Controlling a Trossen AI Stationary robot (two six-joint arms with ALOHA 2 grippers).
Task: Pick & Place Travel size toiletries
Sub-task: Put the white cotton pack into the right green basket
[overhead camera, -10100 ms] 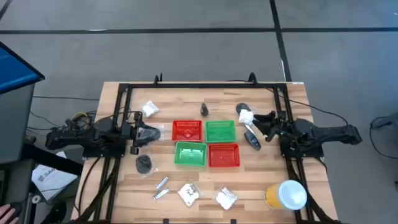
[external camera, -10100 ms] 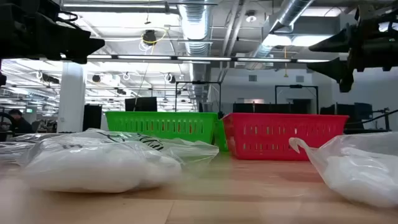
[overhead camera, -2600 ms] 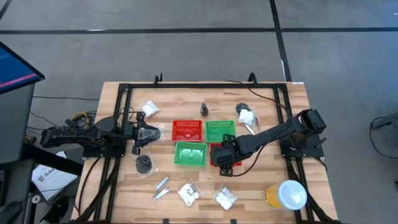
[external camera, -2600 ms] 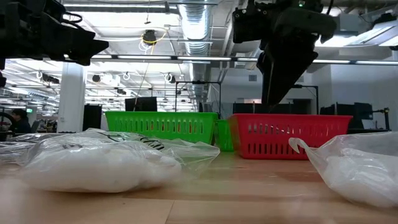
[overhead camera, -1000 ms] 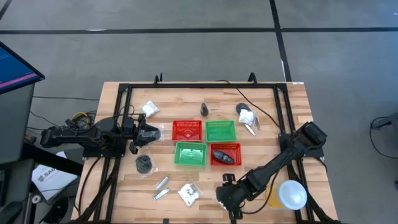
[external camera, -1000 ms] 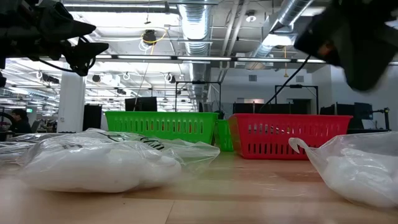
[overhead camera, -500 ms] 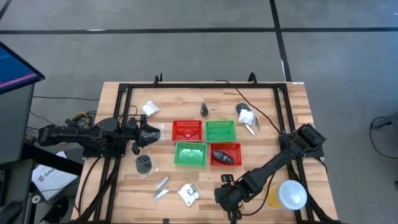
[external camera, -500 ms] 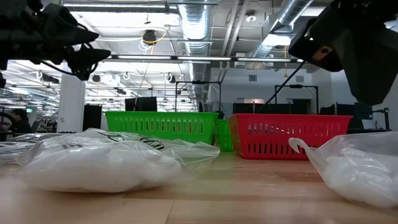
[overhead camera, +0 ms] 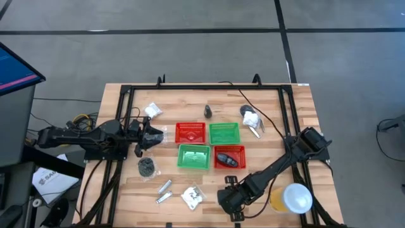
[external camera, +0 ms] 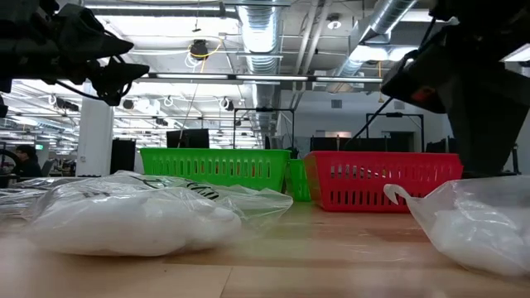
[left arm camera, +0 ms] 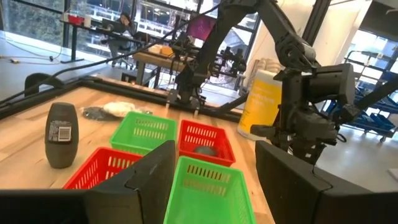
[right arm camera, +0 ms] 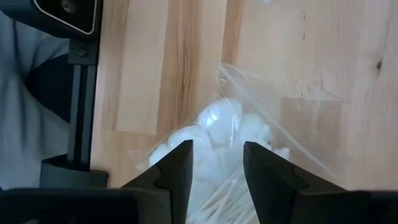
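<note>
Right wrist view: white packet (right arm camera: 227, 146) between right tool (right arm camera: 216, 163) fingers.

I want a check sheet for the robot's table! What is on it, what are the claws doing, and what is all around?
Surface: wooden table, black frame around it.
Job's things: white packet under the right gripper; second packet beside it; dark bottle in the near red basket; silver tubes; black coil; upright bottle.
Clutter: yellow tub with white lid.
Grippers: right closing around the packet; left gripper open, waiting beside the baskets.
Cables: bundle behind the left arm.
Surroundings: grey floor, workshop beyond.
</note>
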